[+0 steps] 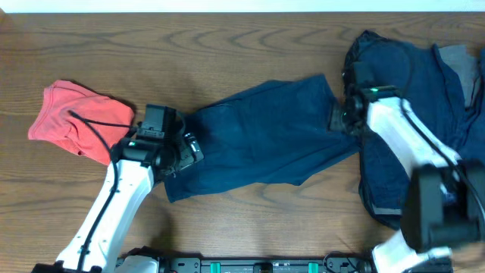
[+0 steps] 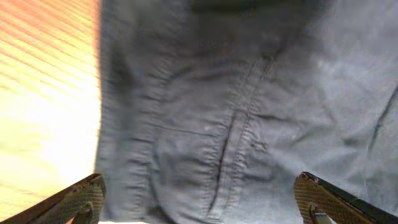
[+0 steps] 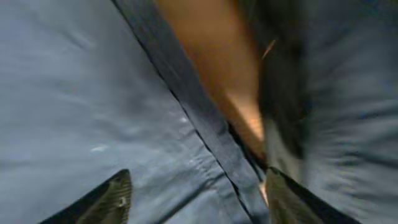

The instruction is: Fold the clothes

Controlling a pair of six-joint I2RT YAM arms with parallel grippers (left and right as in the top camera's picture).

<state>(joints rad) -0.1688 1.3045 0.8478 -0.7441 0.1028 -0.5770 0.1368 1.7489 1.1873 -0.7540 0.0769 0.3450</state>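
While both arms sit at the middle navy garment [image 1: 265,136], we count three garments on the counter [image 1: 227,45]: one coral garment [image 1: 64,114] far left, two navy. Second navy garment [image 1: 432,91] bunched far right. Left jaws wide at the middle one's left end, right jaws wide at its right end.

Blue garment [image 3: 81,106] fills view, hemmed edge diagonal, wooden table [image 3: 211,56] strip beyond; end effector [image 3: 199,200] fingers spread.
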